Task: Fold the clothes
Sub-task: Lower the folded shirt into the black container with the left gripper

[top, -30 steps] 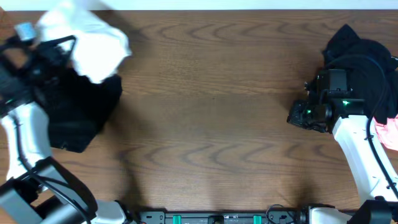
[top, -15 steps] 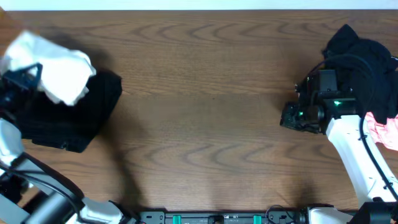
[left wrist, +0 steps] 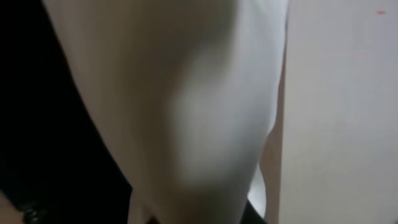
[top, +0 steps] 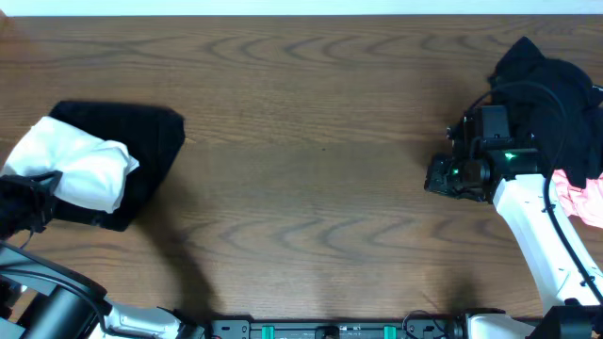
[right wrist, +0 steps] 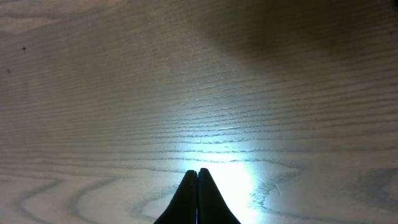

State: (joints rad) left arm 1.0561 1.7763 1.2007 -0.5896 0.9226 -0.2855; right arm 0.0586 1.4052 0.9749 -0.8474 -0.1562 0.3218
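White shirt (top: 83, 169): one, lying on one black garment (top: 146, 141); left pincer (top: 42, 190) beside it (grip unclear); right pincer (right wrist: 198, 175) closed, empty.

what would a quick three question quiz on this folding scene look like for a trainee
1. True or false: the right gripper holds a garment.
2. The white garment lies partly over: A) a box, B) the black garment, C) a tray.
3. What colour is the cloth beside the dark pile on the right?

Key: 1 false, it is shut on nothing above the bare table. 2 B. 3 pink.
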